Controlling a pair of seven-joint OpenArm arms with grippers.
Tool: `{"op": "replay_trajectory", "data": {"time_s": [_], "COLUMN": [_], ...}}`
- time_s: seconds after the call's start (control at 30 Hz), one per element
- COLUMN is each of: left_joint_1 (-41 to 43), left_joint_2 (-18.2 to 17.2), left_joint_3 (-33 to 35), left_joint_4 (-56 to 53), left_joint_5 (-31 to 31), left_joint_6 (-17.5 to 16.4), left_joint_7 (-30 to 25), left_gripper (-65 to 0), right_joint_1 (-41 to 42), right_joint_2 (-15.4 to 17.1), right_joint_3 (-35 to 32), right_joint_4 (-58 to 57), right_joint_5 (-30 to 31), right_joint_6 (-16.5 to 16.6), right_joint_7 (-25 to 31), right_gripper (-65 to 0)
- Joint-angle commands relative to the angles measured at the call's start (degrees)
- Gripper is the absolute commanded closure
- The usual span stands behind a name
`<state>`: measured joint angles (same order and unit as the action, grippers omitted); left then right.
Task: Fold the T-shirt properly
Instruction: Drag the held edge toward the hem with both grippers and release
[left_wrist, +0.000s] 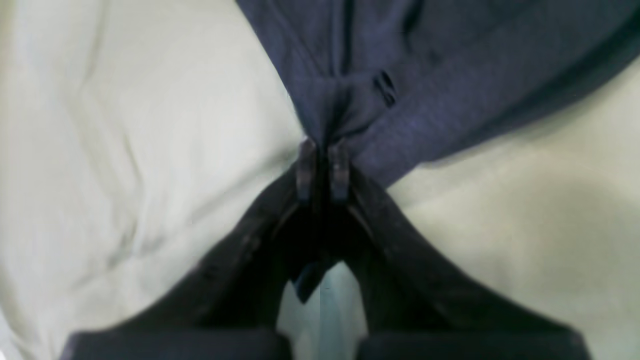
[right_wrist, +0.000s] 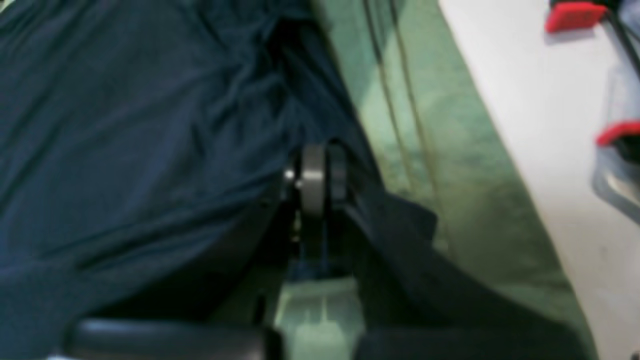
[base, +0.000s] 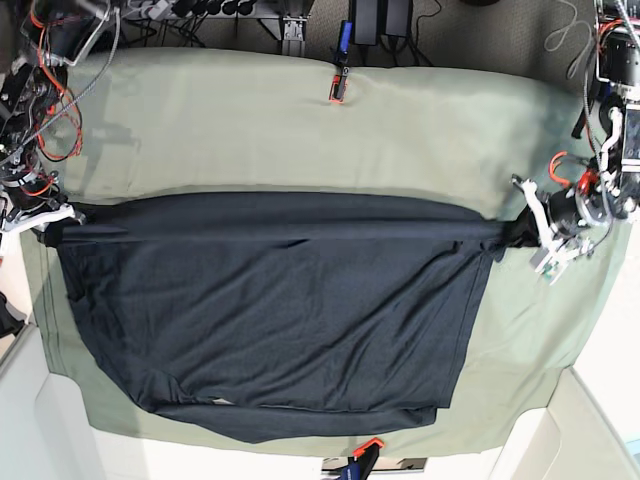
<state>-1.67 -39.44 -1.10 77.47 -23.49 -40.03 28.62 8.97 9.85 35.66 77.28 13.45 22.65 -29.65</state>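
The shirt (base: 280, 310) lies spread across the green-clothed bench (base: 250, 120), its far edge pulled taut between the arms. The left hand (left_wrist: 322, 150) pinches one bunched corner; the right hand (right_wrist: 320, 175) is clamped on the opposite corner. No writing or label is readable.

Base view: even, diffuse overhead lighting, sharp focus, slight bending at the edges. Left wrist view: soft blur throughout; the table cloth (left_wrist: 125, 150) is washed out to pale cream, with a faint shadow at lower right. Right wrist view: dimmer, heavily blurred, possibly motion smear; T-shirt (right_wrist: 125, 150) folds barely resolve.
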Motion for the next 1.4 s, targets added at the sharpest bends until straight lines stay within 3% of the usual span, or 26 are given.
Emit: {"op": "replay_trajectory", "data": {"time_s": [0.0, 0.33, 0.53, 0.6, 0.63, 0.7, 0.73, 0.77, 0.87, 0.93, 1.13, 1.37], "left_joint_1": [-2.97, -13.79, -18.56, -19.65, -19.93, -19.91, -19.93, -20.13, -20.57, -20.50, -18.69, -4.24], "left_joint_2": [-1.53, -1.42, 0.98, 1.73, 1.97, 1.99, 1.95, 1.79, 1.14, -0.17, -4.81, -5.92], "left_joint_3": [0.13, 7.13, 10.43, 10.43, 10.43, 10.43, 10.40, 10.40, 10.40, 10.38, 4.13, -7.91], "left_joint_4": [-0.87, -10.23, -18.93, -21.53, -22.43, -22.93, -22.91, -22.91, -22.23, -21.14, -17.68, -2.54], "left_joint_5": [0.07, 0.02, 1.97, 1.46, 1.20, -3.08, -5.81, -8.50, -17.59, -23.52, -37.35, -41.46], "left_joint_6": [0.85, 0.81, 3.82, 3.78, 3.72, 3.37, 3.39, 3.39, 3.30, 0.17, 0.03, 0.03], "left_joint_7": [-1.03, -3.63, -4.76, -4.83, -4.72, -2.78, -0.68, 2.32, 10.88, 13.18, 20.68, 24.06], "left_gripper": [0.0, -0.8, -10.9, -18.6, -25.6, -38.5, -40.8, -40.9, -40.9, -40.9, -40.8, -40.8], "right_joint_1": [2.16, 9.68, 9.90, 9.88, 9.88, 9.88, 9.88, 9.88, 9.81, 9.46, 7.02, -1.68], "right_joint_2": [0.98, 2.29, 2.54, 2.51, 2.51, 2.34, 2.36, 2.43, 2.69, 2.71, 2.69, 2.64], "right_joint_3": [0.22, 0.13, -3.13, -4.59, -5.31, -6.43, -6.95, -7.32, -7.08, -6.25, 0.00, 8.11], "right_joint_4": [-0.07, -10.25, -10.99, -10.99, -10.99, -10.99, -10.99, -10.99, -10.62, -9.49, -1.40, 8.92], "right_joint_5": [0.24, -0.02, -0.02, -0.02, -0.04, 0.07, 0.13, 0.50, 1.49, 2.95, 8.63, 16.70], "right_joint_6": [-0.20, 1.60, 1.57, 1.57, 1.57, 1.03, 0.92, 0.94, 0.96, 1.33, 1.79, 1.84], "right_joint_7": [1.57, 2.71, 3.82, 4.22, 4.31, 4.37, 4.39, 4.35, 4.35, 3.89, -2.10, -7.50], "right_gripper": [0.0, 0.0, 0.0, 0.0, -3.2, -27.8, -37.9, -44.0, -44.9, -44.9, -44.9, -44.8]}}
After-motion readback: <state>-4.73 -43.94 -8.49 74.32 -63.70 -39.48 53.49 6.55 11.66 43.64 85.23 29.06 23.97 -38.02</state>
